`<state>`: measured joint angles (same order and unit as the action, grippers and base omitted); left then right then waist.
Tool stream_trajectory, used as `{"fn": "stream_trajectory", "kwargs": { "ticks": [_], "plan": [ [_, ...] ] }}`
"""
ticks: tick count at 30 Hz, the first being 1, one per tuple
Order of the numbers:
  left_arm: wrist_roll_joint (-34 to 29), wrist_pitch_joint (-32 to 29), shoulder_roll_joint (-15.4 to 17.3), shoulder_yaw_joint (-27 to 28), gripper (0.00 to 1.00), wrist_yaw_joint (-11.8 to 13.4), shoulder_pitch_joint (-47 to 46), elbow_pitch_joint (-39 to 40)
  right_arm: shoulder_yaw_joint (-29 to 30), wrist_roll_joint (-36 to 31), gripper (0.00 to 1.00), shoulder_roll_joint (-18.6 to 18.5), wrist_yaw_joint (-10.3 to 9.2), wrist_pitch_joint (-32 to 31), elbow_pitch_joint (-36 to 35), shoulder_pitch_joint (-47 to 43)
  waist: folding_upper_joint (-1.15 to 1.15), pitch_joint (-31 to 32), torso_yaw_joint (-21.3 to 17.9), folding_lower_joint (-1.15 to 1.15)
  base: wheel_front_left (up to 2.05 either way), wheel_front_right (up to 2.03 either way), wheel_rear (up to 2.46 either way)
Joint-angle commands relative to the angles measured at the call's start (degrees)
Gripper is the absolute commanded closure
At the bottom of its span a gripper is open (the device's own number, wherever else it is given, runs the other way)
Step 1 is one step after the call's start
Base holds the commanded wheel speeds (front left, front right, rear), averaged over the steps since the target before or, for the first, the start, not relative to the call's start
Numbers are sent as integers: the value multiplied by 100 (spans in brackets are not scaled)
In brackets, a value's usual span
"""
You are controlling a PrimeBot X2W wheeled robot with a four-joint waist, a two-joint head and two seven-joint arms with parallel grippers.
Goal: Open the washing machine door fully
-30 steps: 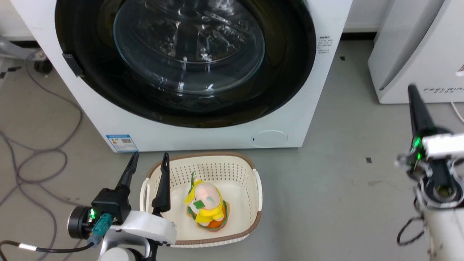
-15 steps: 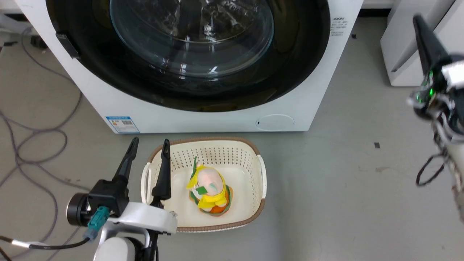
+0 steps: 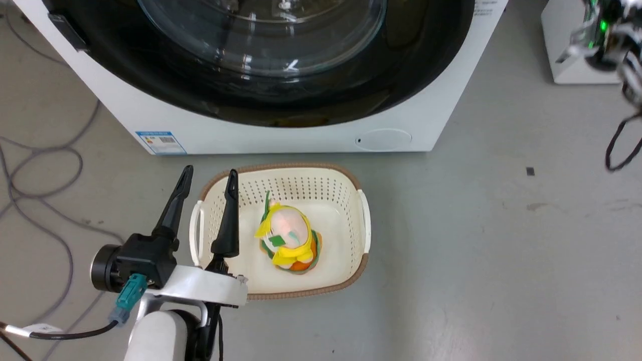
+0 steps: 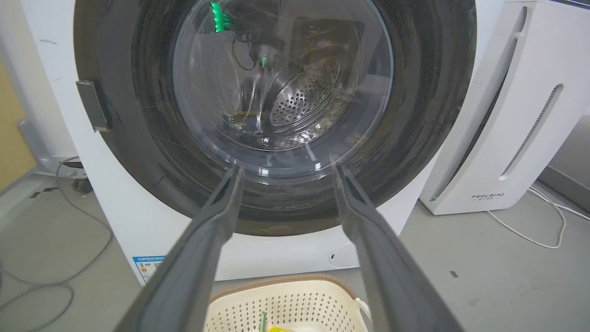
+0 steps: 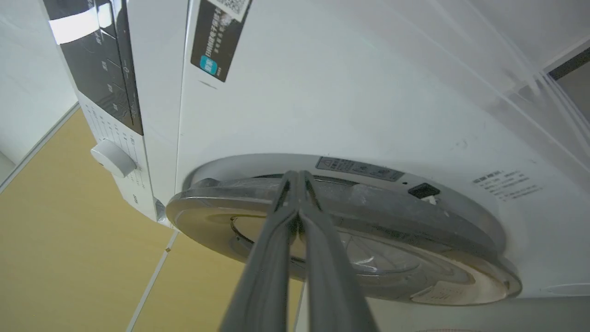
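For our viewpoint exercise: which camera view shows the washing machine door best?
Left wrist view: the washing machine door faces it nearly whole, black ring and glass. The head view catches its lower part; the right wrist view sees it edge-on.

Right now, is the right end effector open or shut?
Shut: the right end effector shows both fingers pressed together, nothing between them.

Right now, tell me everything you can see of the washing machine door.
The washing machine door is a wide round glossy black disc with a clear domed glass centre showing the perforated drum. A grey tab sits on one edge. It looks barely ajar; the shut right claw points at its rim, contact unclear.
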<state>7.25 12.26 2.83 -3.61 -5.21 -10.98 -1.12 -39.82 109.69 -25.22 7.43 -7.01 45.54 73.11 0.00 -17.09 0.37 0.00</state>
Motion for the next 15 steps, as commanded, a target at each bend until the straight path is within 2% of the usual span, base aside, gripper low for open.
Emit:
{"fn": "stream_trajectory", "kwargs": {
  "ticks": [1,15],
  "plan": [
    [46,75,5,-24,0,-27,-123,21,-249,253,100,-67,5,-102,203,335,0,-76,2,0,0,0,0],
    [196,242,5,-70,0,-103,-419,46,-2483,1235,100,276,6,-1249,1561,2217,0,-538,69,0,0,0,0]
  ]
}}
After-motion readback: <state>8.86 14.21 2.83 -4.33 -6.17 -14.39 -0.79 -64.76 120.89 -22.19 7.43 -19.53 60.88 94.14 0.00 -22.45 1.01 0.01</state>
